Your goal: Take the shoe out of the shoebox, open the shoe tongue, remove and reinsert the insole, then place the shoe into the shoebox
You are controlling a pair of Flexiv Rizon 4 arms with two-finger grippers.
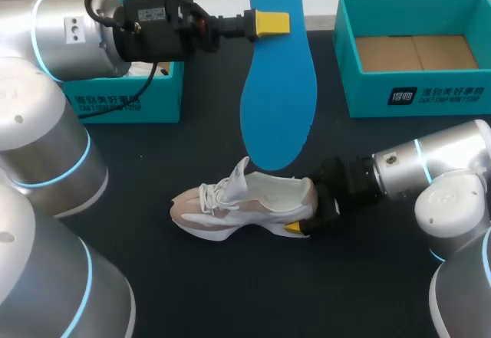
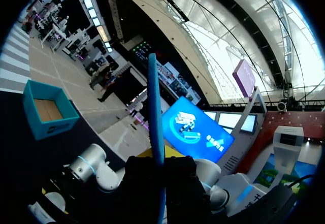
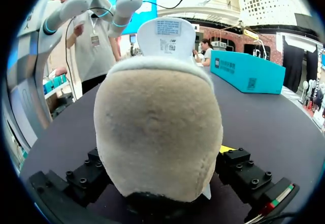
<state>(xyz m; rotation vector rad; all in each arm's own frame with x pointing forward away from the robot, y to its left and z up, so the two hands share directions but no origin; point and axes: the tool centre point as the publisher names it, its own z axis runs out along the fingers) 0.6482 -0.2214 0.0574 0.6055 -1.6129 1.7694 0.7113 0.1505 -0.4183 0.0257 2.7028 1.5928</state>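
The left gripper (image 1: 275, 24) pinches the blue insole (image 1: 278, 108) near its narrower end, above the table's (image 1: 230, 292) middle. It looks light and floppy. The right gripper (image 1: 308, 209) clamps the heel of the white sneaker (image 1: 245, 204) mid-table; its padded collar probably yields.

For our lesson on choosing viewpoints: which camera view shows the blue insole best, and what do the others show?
The head view: the blue insole shows flat-on, almost whole, held by the left gripper. The left wrist view shows only its thin edge. The right wrist view shows mainly the shoe, no clear insole.
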